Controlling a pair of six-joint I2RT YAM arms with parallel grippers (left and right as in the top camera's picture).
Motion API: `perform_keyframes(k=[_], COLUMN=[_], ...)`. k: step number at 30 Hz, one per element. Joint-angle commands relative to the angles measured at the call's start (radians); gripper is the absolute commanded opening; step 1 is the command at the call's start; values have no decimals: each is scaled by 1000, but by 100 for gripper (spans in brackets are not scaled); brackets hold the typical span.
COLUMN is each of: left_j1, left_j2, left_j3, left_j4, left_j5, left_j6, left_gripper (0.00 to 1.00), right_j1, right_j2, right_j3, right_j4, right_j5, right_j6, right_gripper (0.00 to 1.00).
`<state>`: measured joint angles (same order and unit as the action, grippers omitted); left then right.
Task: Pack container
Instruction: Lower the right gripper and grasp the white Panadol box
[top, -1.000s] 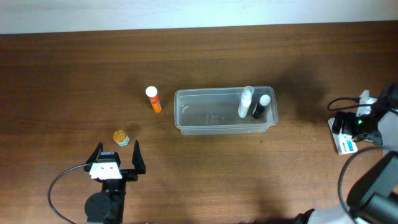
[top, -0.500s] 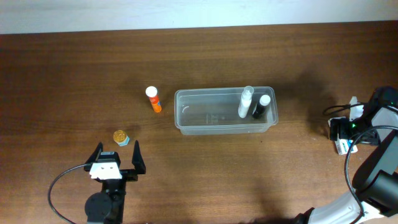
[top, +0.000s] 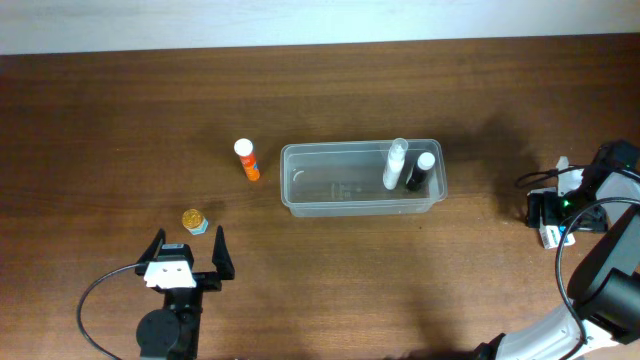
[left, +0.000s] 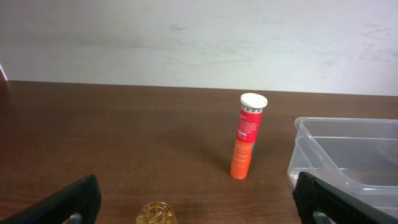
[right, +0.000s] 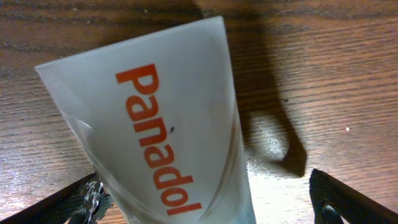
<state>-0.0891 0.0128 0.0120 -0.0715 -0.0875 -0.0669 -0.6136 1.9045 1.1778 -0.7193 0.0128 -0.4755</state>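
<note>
The container (top: 345, 206), a clear plastic tub, stands mid-table and holds a white bottle (top: 395, 165) and a black bottle (top: 421, 170) at its right end. An orange tube with a white cap (top: 246, 160) stands to its left, with a small gold-capped jar (top: 194, 221) nearer the front. My left gripper (top: 187, 253) is open and empty just in front of the jar (left: 157, 214); the tube (left: 247, 137) and the container's corner (left: 348, 149) lie ahead of it. My right gripper (top: 553, 213) is open at the far right, its fingers either side of a white Panadol box (right: 161, 124) lying on the table.
The table's right edge is close to my right gripper. A black cable (top: 100, 290) loops beside the left arm at the front left. A pale wall (left: 199, 37) runs along the table's far edge.
My right gripper has moved left and down over the Panadol box, which is now mostly covered in the overhead view. The left arm and the other items have not moved.
</note>
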Motion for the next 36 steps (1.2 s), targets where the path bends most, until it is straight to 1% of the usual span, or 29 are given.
perform_keyframes(k=[1, 4, 7, 10, 11, 12, 13, 16, 18, 22, 25, 32, 36], left_j1=[5, 5, 5, 5, 5, 5, 5, 5, 5, 5, 5, 5, 5], left_j2=[-7, -7, -7, -7, -7, -7, -7, -7, -7, -7, -7, -7, -7], left_j3=[-3, -3, -3, -3, -3, -3, -3, -3, -3, -3, -3, -3, -3], left_j4=[-1, -1, -1, -1, -1, -1, -1, -1, -1, -1, -1, -1, -1], left_j5=[-11, -11, -11, -11, -11, -11, -11, -11, -11, -11, -11, -11, -11], left_j6=[15, 15, 15, 15, 15, 15, 15, 15, 15, 15, 15, 15, 15], left_gripper=[99, 99, 99, 100, 99, 100, 99, 99, 99, 99, 99, 99, 100], right_j1=[5, 5, 5, 5, 5, 5, 5, 5, 5, 5, 5, 5, 6], right_j2=[30, 39, 40, 39, 40, 40, 40, 40, 40, 39, 38, 33, 26], right_j3=[-6, -6, -6, -6, -6, -6, -6, -6, -6, -5, 3, 91, 201], right_j4=[7, 14, 19, 24, 25, 26, 28, 28, 29, 29, 28, -28, -115], right_j5=[-30, -37, -40, -50, -53, -58, -59, -59, -64, -111, -115, -121, -221], right_j6=[-18, -18, -18, -18, -18, -18, -18, -17, -13, -13, 29, 166, 232], right_gripper=[99, 100, 90, 70, 68, 63, 60, 44, 41, 40, 33, 33, 33])
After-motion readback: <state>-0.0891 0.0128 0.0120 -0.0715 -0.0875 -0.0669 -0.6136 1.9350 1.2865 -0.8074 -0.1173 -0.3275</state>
